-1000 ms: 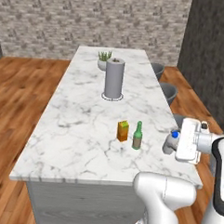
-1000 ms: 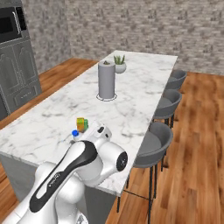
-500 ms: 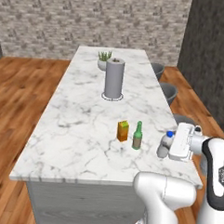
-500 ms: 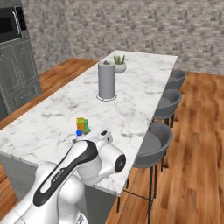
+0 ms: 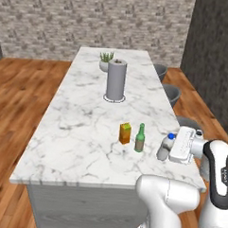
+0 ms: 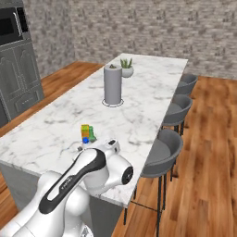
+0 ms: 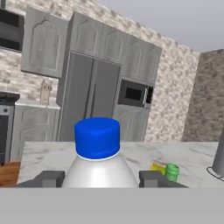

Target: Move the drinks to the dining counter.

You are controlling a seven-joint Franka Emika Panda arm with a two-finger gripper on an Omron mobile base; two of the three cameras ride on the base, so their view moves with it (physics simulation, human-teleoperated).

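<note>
A long white grey-veined marble dining counter point(image 5: 81, 133) on a grey base runs away toward a grey brick wall, with wood flooring on both sides and 3 grey stools point(image 6: 162, 152) along its right edge. On its far half stand a grey upright paper-towel roll point(image 5: 116, 80) and, just behind it, a small potted green plant point(image 5: 106, 59). On the near half an orange carton point(image 5: 125, 133) and a green glass bottle point(image 5: 140, 138) stand upright just beside each other, the bottle to the right. Right of them, at the counter's near right edge, the white arm's two-finger gripper point(image 5: 165, 151) reaches in sideways and holds a white water bottle with a blue cap point(image 5: 167, 144). In the hand view that bottle point(image 7: 98, 164) sits squarely between the 2 dark fingertips point(image 7: 50, 178), which press against its shoulders, so the jaws stand partly apart and closed on it. Whether its base rests on the marble I cannot tell. Beyond it the hand view shows grey kitchen cabinets point(image 7: 89, 94) and a built-in microwave point(image 7: 134, 92).
</note>
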